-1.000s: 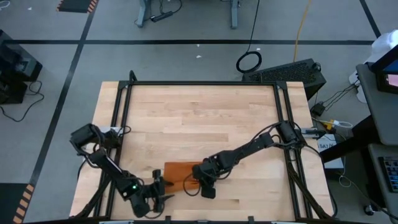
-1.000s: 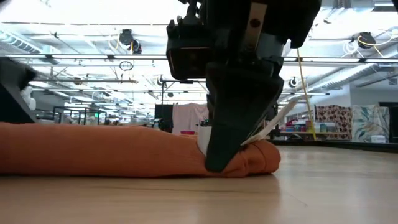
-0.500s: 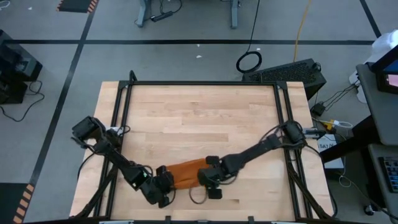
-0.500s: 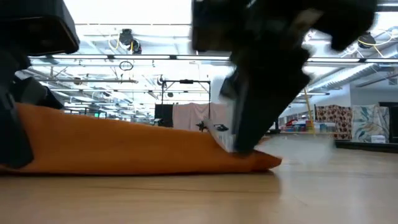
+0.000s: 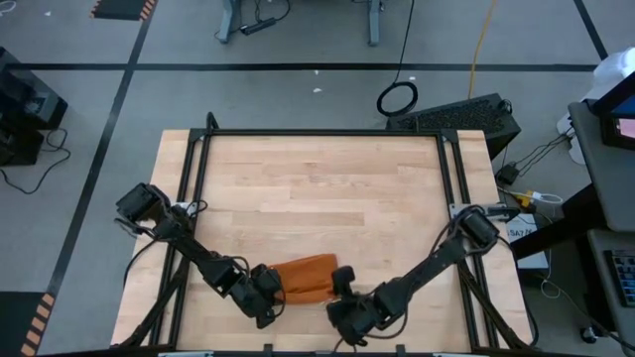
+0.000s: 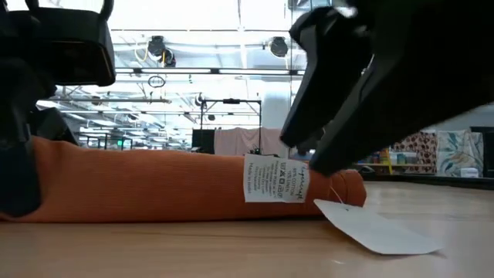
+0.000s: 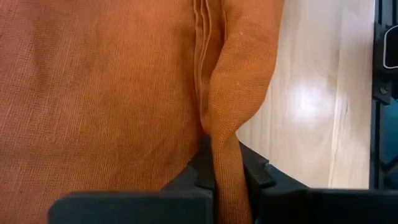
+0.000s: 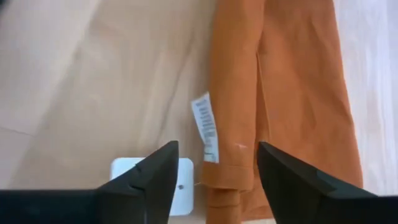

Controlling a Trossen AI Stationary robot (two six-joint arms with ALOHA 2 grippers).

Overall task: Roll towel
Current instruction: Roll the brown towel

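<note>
The burnt-orange towel (image 5: 303, 278) lies as a long, folded bundle on the wooden table near its front edge; in the low view the towel (image 6: 154, 185) rests on its underside. A small white tag (image 6: 274, 179) hangs at its right end, with a white card (image 6: 378, 229) flat on the table beside it. My left gripper (image 5: 266, 297) is shut on the towel's left end. My right gripper (image 5: 342, 297) stands open just off the towel's right end with nothing between its fingers (image 8: 155, 174). My left gripper (image 7: 222, 168) pinches a raised fold of the towel (image 7: 227, 140) at its left end between its two fingers. The fingers slant down from the table's near left. The fold stands up between them, while the remaining cloth lies on the table.
Black frame rails (image 5: 198, 169) run along the table's left, right and far sides. The far half of the wooden top (image 5: 317, 178) is bare. Cables and a black case (image 5: 466, 114) lie on the floor beyond the table.
My left gripper has gone toward the towel's left end, rolled, and shut on a fold there. My right gripper has let go of the towel's right end, opened, risen a little and drawn back toward the near edge. The towel has swung slightly and slid right; its tag now shows.
</note>
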